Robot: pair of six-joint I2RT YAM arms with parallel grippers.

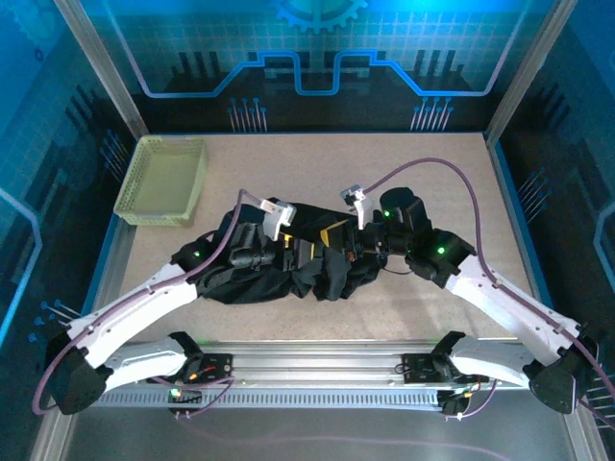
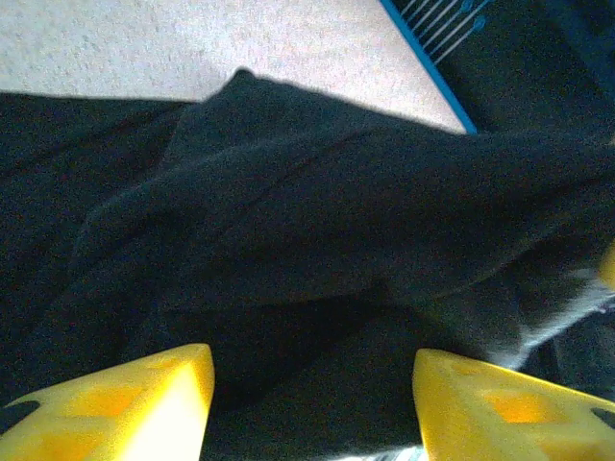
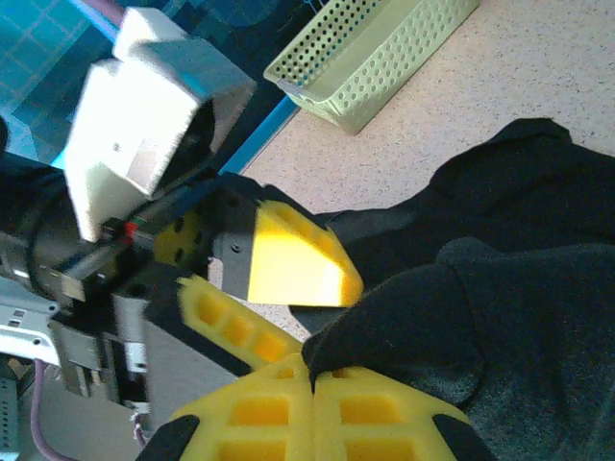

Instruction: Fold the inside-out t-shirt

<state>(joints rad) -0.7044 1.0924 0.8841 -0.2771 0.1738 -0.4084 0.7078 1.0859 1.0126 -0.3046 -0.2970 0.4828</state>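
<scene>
yellow fingers of the right gripper [image 3: 312,376] are pressing together, pinching a fold of the inside-out t-shirt [image 3: 524,288]. the left gripper [image 2: 309,357] is hanging with jaws spread just above it. the shirt is lying crumpled on the middle of the table [image 1: 384,163].

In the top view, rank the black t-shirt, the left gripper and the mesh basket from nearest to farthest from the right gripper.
1. t-shirt: bunched at the table's middle, pinched at the right gripper fingertips.
2. left gripper: open, just to its left, over the shirt.
3. mesh basket: back left corner.
</scene>
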